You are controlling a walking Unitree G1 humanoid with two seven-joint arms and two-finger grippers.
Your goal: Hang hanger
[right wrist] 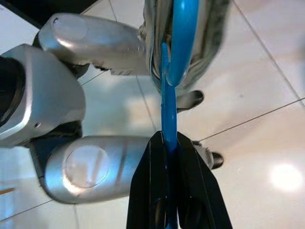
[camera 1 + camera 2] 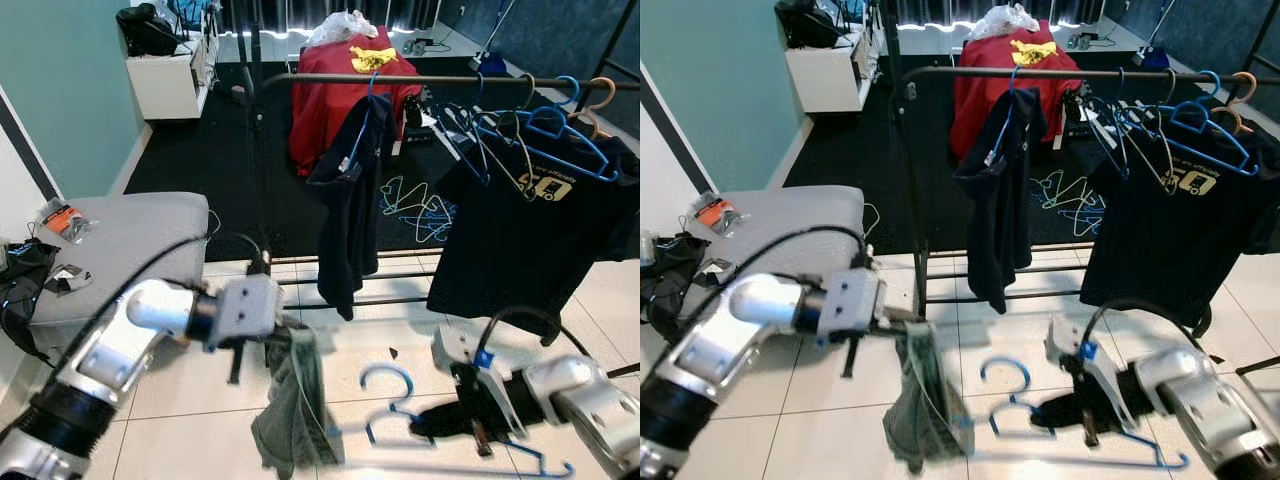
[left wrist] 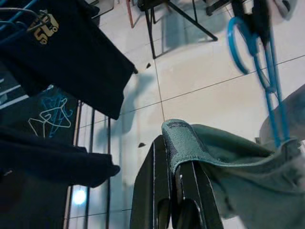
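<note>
blue hanger [image 2: 400, 415] low over the floor tiles before the clothes rail [image 2: 440, 82] | right gripper [image 1: 167, 143] clamped on its shoulder | left gripper [image 3: 178, 157] pinching grey-green garment [image 2: 292, 410] at one hanger end | step: dressing hanger | next: seat garment, then lift hook to rail

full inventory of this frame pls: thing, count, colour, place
Hanger: one, blue, held low over the tiled floor, one end inside the cloth.
Cloth: one, grey-green, hanging from the left gripper.
Clothes rail: one, dark metal, ahead.
Navy garment: one, on the rail.
Black T-shirt: one, yellow print, on the rail to the right.
Spare hangers: several, mostly blue, on the rail.
Red cover: one, behind the rail.
Grey seat: one, left.
Left gripper: shut on the cloth.
Right gripper: shut on the hanger.
</note>
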